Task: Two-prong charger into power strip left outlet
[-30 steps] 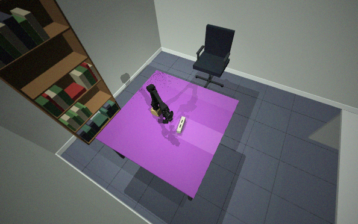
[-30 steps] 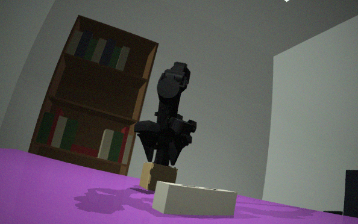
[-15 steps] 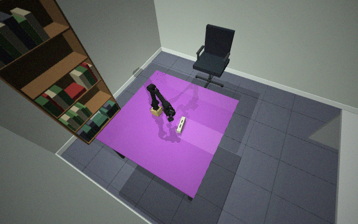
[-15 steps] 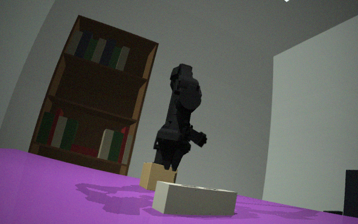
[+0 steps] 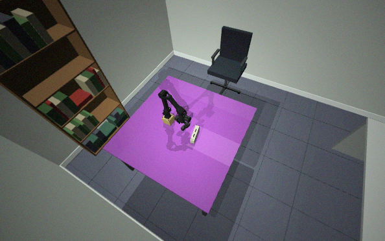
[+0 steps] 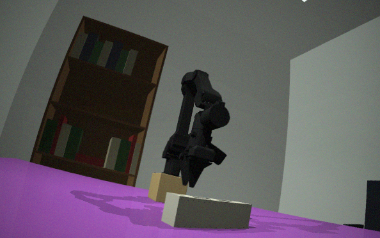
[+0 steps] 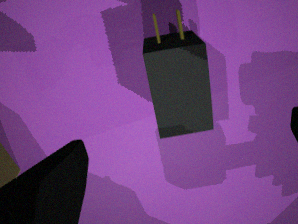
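The charger (image 7: 181, 90) shows in the wrist view as a dark grey block with two brass prongs, which point to the top of the frame. I cannot make it out in either the top or the exterior view. My gripper (image 5: 185, 124) (image 6: 188, 185) (image 7: 193, 134) is open and empty, pointing down above the table. In the wrist view its fingers stand wide apart at left and right, with the charger between and ahead of them, touching neither. The white power strip (image 5: 192, 141) (image 6: 211, 214) lies on the table beside the gripper, with dark outlets on its top face.
The arm stands on a tan block (image 5: 168, 120) (image 6: 157, 188) on the purple table (image 5: 155, 155) (image 6: 38, 198). A tan corner (image 7: 6, 165) shows at the wrist view's left edge. A bookshelf (image 5: 58, 69) (image 6: 105, 86) and an office chair (image 5: 236, 43) stand beyond the table.
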Robot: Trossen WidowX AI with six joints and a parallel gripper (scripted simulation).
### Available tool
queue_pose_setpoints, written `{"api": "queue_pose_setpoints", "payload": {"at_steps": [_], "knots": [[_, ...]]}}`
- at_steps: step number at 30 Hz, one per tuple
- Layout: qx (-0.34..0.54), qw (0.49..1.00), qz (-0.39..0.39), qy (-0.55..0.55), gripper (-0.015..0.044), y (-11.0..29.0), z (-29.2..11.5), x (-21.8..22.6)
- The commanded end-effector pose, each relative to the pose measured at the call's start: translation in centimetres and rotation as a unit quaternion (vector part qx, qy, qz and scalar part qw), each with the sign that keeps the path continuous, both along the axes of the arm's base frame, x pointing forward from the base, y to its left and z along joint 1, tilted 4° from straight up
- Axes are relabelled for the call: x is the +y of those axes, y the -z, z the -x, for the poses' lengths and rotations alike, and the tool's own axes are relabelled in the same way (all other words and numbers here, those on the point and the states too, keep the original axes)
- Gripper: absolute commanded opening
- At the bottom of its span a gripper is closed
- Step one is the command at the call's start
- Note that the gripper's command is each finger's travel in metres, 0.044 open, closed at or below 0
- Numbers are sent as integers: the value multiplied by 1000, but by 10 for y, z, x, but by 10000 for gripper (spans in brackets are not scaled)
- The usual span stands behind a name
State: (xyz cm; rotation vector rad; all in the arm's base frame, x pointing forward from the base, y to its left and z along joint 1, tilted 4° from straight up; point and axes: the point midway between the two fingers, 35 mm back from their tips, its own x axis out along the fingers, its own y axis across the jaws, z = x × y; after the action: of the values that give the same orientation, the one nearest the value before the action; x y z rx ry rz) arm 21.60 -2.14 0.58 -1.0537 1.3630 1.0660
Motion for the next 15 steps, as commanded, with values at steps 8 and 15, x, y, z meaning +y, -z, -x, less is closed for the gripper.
{"api": "queue_pose_setpoints", "payload": {"at_steps": [8,15], "knots": [[0,1000,3,-14,440,10,0,1],[0,1000,3,-14,440,17,1,2]]}}
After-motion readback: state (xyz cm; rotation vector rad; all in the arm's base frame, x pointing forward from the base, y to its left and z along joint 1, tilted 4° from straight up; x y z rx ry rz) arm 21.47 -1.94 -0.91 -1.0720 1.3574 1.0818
